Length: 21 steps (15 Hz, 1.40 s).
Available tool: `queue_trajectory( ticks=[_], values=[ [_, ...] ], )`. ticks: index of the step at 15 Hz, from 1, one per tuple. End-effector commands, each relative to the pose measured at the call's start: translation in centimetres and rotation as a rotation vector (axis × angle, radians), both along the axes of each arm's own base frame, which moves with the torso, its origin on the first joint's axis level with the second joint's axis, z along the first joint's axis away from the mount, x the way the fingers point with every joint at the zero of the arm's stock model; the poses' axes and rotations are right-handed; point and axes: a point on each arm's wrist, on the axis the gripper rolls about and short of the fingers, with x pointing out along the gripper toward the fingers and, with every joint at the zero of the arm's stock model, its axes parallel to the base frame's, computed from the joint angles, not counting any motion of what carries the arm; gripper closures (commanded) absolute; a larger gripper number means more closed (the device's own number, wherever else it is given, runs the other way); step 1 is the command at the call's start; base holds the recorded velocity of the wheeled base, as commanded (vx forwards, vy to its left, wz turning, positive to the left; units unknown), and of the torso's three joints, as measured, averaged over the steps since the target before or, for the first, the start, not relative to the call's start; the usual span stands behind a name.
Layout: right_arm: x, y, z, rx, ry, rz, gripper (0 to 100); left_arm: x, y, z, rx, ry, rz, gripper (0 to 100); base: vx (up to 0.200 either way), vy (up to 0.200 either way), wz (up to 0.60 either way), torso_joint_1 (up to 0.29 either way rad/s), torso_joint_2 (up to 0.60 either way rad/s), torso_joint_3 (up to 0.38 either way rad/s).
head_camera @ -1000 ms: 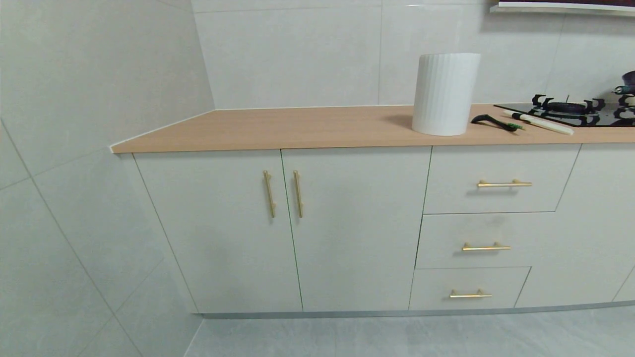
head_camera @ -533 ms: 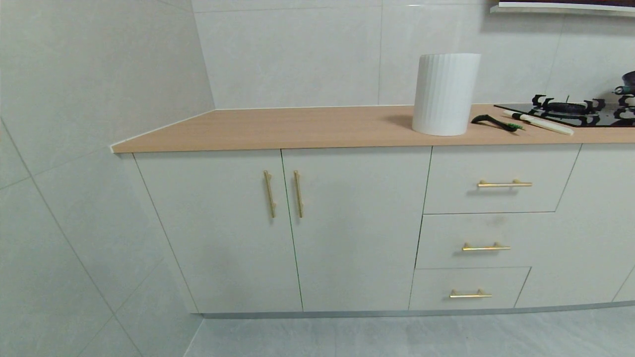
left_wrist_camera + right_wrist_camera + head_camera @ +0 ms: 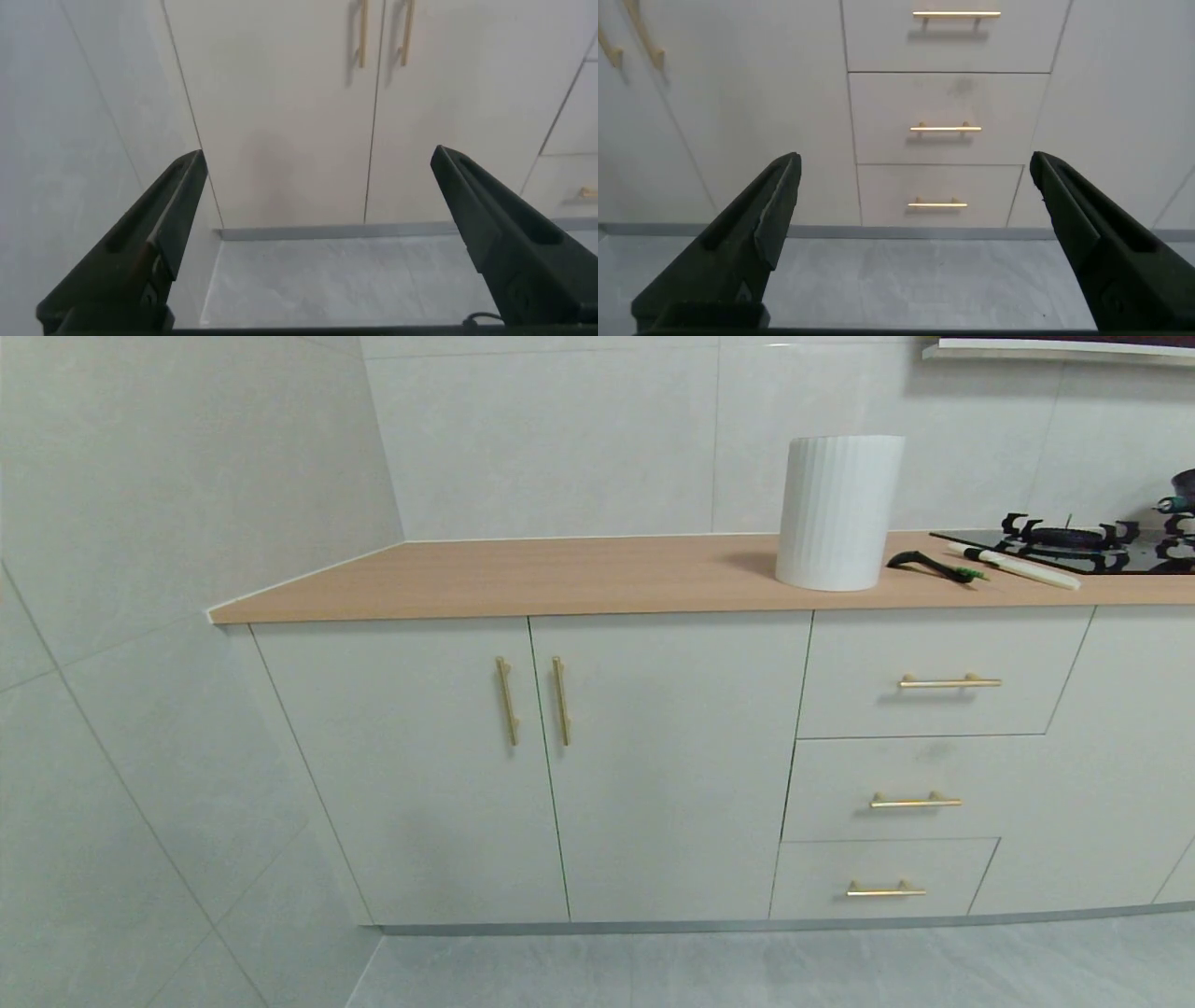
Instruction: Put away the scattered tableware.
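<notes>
A white ribbed holder is stood upright on the table. Just beside the holder, on its stove side, a black utensil is laid flat, and a long white utensil is laid beyond it, farther from the holder. The left tool is spread wide open with nothing held. The right tool is likewise spread wide and empty, facing the drawers under the holder.

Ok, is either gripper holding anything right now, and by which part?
Nothing is held. The left gripper and right gripper are both open and empty; the utensils lie on the countertop beside the white container.
</notes>
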Motion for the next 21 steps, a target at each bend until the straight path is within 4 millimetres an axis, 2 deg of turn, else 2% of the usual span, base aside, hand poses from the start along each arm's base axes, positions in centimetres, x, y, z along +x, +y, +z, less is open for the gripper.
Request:
queue_trajectory(
  ticks=[1, 12, 21],
  values=[
    [0.04, 0.01, -0.16, 0.0, 0.012, 0.005, 0, 0.04, 0.0, -0.16, -0.003, 0.004, -0.002, 0, 0.0, 0.0, 0.0, 0.0, 0.0, 0.0],
    [0.04, 0.05, -0.16, 0.016, 0.013, 0.027, 0, 0.04, 0.0, -0.18, -0.032, 0.006, -0.002, 0, 0.0, 0.0, 0.0, 0.0, 0.0, 0.0],
    [0.04, 0.03, -0.14, 0.037, 0.012, 0.016, 0, 0.04, 0.0, -0.16, -0.033, 0.004, -0.002, 0, 0.0, -0.2, 0.0, 0.002, 0.0, 0.004]
  ],
)
